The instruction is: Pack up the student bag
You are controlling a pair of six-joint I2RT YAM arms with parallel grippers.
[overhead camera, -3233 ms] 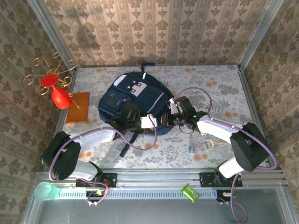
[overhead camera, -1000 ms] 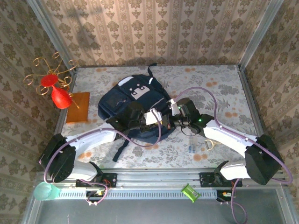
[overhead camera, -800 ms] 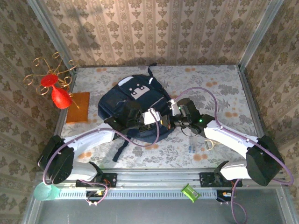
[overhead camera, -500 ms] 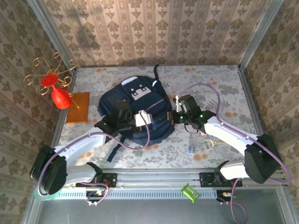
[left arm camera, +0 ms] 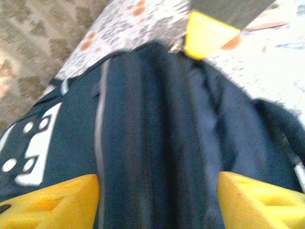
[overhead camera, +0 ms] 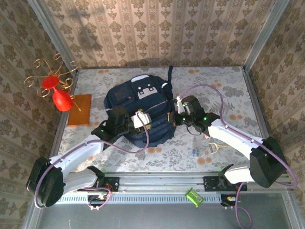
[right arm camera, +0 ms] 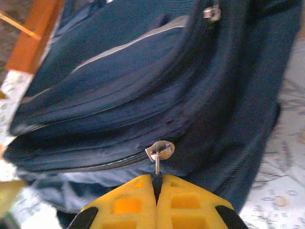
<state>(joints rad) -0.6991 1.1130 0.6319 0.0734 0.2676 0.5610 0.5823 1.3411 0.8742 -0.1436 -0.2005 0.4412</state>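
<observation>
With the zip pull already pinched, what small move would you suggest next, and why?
Probably close the left claw on the student bag, which sits between its open fingers: the right claw is shut on the zip pull, so bracing the bag should let the zip slide.

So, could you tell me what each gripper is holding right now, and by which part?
The right gripper pinches the student bag by a metal zipper pull; the left gripper stands open over the bag, holding nothing.
</observation>
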